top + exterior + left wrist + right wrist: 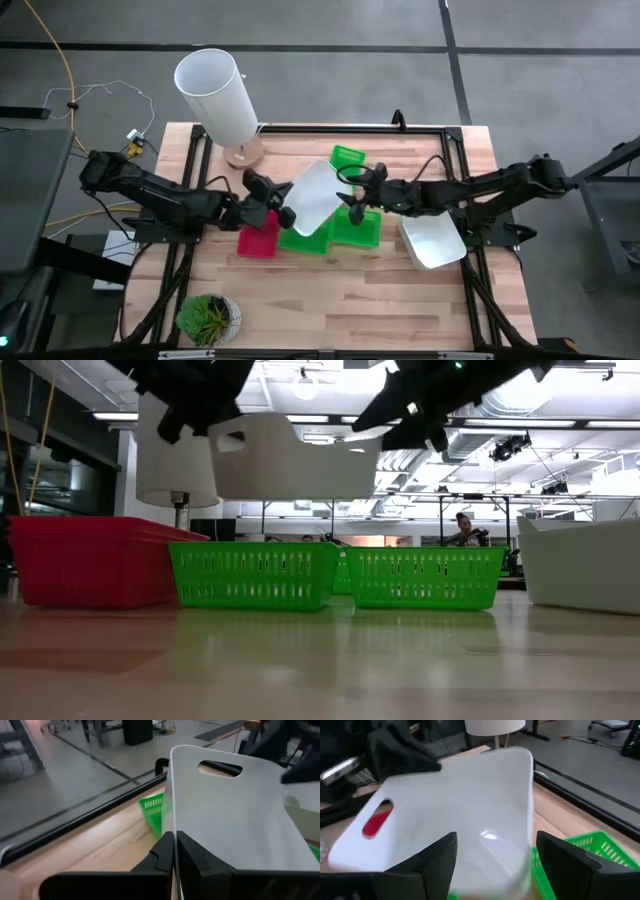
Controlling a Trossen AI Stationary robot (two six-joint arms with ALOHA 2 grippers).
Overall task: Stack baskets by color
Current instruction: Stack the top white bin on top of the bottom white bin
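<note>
Two dark fingers of the left gripper [174, 851] sit closest to the left wrist camera, pinched tight on the thin end wall of a white, shallow, rectangular plastic basket [235, 815]. That basket hangs tilted in the air over the middle of the wooden table [340, 290], above the green perforated plastic baskets [330, 232], with its long axis running from the left gripper toward the right gripper [352, 194]. The right gripper hovers at the basket's far end, fingers spread wide and grasping nothing, one on each side of that end. A red plastic basket [258, 240] lies just under the left gripper. Another white basket [432, 240] rests on the table below the right arm, well apart from the lifted one, so the right arm is nearer that resting place.
</note>
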